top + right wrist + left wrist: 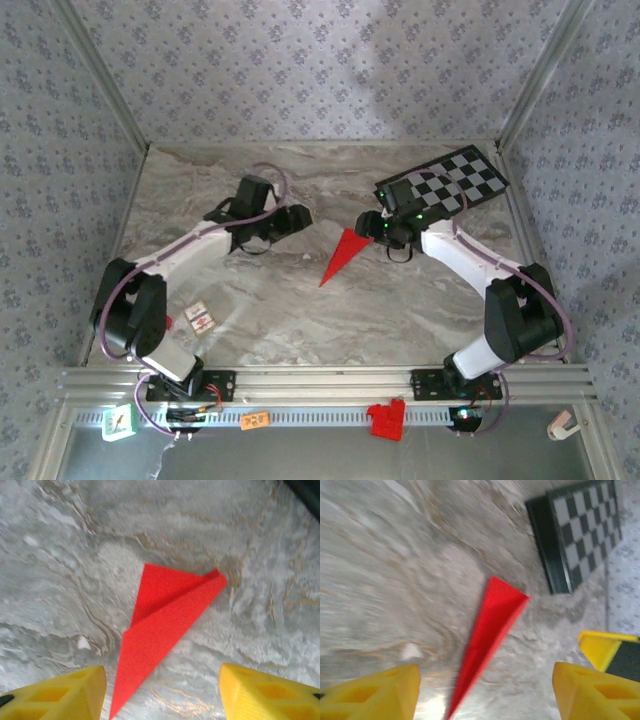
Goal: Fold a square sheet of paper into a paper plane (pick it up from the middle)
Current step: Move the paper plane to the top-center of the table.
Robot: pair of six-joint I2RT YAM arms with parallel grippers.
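Plain red paper plane point(344, 256) on table point(260, 300)

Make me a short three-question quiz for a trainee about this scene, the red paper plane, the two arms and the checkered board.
1. True or false: the paper plane lies on the marble table, held by neither the left gripper nor the right gripper.
2. Multiple choice: seen from the top camera, the checkered board sits at the table's A) far right corner, B) near left corner, C) centre.
3. Fill in the blank: both grippers stand ____ (open or shut).

Key: 1 true; 2 A; 3 open.
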